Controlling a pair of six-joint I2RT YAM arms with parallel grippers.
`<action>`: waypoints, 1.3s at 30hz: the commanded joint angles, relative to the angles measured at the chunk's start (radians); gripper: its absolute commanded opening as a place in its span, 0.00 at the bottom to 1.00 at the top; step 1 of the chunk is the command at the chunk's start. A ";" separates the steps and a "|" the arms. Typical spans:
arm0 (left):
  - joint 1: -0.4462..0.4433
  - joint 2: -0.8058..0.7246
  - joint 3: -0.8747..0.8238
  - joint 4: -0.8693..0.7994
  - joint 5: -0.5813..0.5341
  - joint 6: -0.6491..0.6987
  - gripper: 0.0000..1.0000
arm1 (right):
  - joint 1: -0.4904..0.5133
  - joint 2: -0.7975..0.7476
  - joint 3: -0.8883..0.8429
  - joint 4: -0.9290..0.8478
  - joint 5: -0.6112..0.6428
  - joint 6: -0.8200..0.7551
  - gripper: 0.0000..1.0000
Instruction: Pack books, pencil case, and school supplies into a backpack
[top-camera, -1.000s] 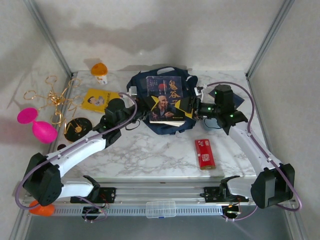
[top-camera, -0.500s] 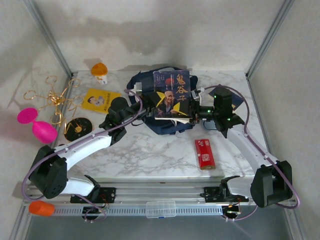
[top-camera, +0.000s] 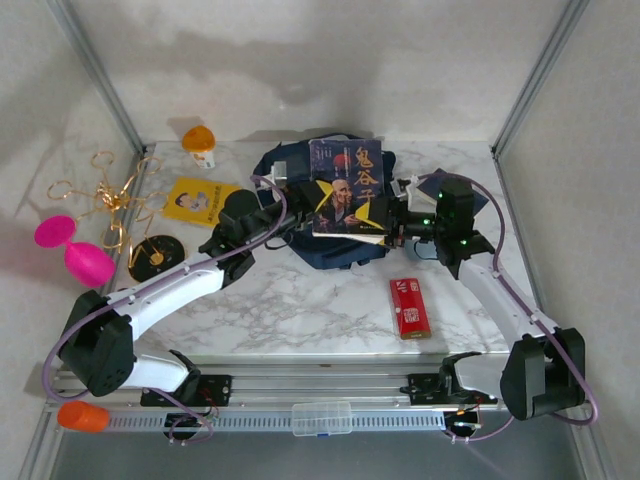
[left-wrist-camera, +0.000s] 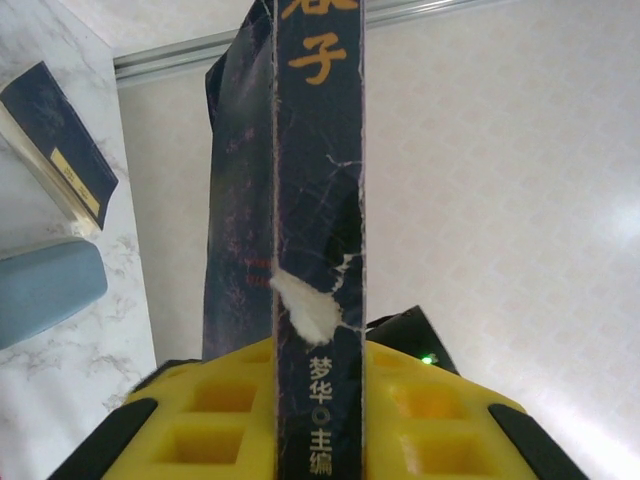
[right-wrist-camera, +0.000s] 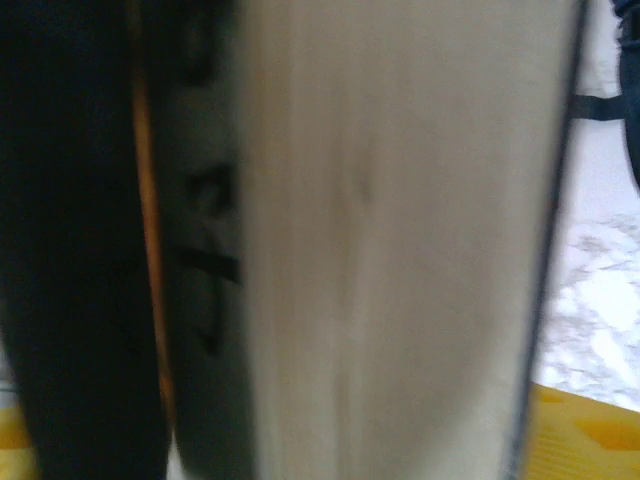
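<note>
We've got the left gripper (left-wrist-camera: 320, 395) clamped on the spine of the portrait book (top-camera: 345, 190), held up over the backpack (top-camera: 335, 252). The right gripper (top-camera: 397, 222) straddles the page edge, but we can't tell if it's squeezing. If it isn't, the book could swivel and snag the opening.

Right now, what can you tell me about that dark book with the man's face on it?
The book is a thick paperback with a dark cover showing a man's portrait and orange characters. Its spine is cracked, with a white torn patch. It is held up, tilted, above the backpack. The left claw pinches it at the spine. The right claw is at the opposite page edge, and I cannot tell whether it grips.
</note>
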 joint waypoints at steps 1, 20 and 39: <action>-0.003 -0.032 0.033 -0.042 -0.041 0.082 0.00 | -0.008 -0.044 0.020 0.093 -0.035 0.074 0.72; 0.011 -0.052 0.078 -0.293 -0.096 0.269 0.12 | -0.031 0.016 0.092 -0.203 0.095 -0.173 0.00; -0.088 0.302 0.336 -0.796 -0.159 1.107 0.62 | -0.365 -0.110 0.122 -0.659 0.704 -0.438 0.00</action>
